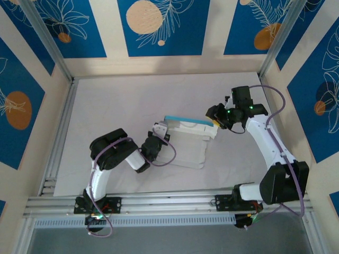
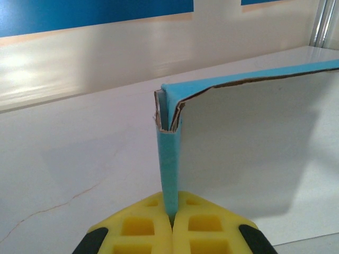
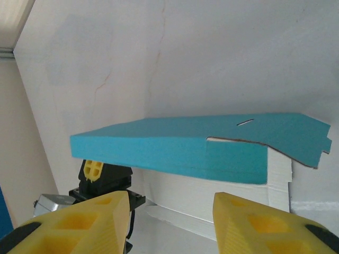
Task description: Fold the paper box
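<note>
The paper box (image 1: 185,138) lies partly folded mid-table, white inside, with a light-blue wall raised along its far edge. My left gripper (image 1: 160,131) holds its left end. In the left wrist view the yellow fingers (image 2: 148,227) are shut on an upright light-blue flap (image 2: 169,164), and the white panel (image 2: 249,153) stretches to the right. My right gripper (image 1: 216,120) is at the box's right end. In the right wrist view it (image 3: 169,214) stands open, fingertips just short of the blue wall (image 3: 175,151), touching nothing. The left gripper (image 3: 100,177) shows beyond the box.
The white table mat (image 1: 116,106) is bordered by aluminium rails on the left (image 1: 58,137) and along the near edge (image 1: 169,203). Blue-patterned walls (image 1: 159,26) close in the back and both sides.
</note>
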Controlling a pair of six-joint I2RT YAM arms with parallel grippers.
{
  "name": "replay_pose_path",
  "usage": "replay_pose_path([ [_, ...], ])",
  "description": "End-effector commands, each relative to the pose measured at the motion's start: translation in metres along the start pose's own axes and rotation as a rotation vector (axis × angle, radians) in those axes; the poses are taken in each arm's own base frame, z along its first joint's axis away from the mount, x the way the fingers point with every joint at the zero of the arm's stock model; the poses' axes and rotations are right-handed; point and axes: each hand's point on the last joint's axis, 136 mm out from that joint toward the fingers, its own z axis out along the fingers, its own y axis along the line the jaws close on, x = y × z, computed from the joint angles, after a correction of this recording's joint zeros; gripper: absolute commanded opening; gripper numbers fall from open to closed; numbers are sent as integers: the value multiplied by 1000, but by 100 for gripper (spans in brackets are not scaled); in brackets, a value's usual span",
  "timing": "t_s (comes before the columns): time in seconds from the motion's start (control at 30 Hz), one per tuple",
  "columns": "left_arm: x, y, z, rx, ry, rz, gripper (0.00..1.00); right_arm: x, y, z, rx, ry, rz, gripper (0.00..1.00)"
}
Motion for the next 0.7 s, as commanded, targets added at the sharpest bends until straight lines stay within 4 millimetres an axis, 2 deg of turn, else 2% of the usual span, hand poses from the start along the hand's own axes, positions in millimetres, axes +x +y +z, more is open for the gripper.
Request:
replay_pose_path([
  [0.0, 18, 2, -6, -18, 52, 60, 0, 8, 6, 7, -43, 86, 40, 47],
  [0.17, 18, 0, -6, -14, 51, 74, 0, 16, 0, 20, -61, 136, 65, 47],
  [0.27, 18, 0, -6, -12, 51, 75, 0, 12, -9, 23, -35, 110, 71, 48],
  [0.5, 20, -2, -7, -7, 55, 80, 0, 9, -16, 39, -41, 132, 84, 48],
  [0.67, 21, -4, -8, 0, 56, 87, 0, 7, -4, 43, -190, 162, 119, 48],
])
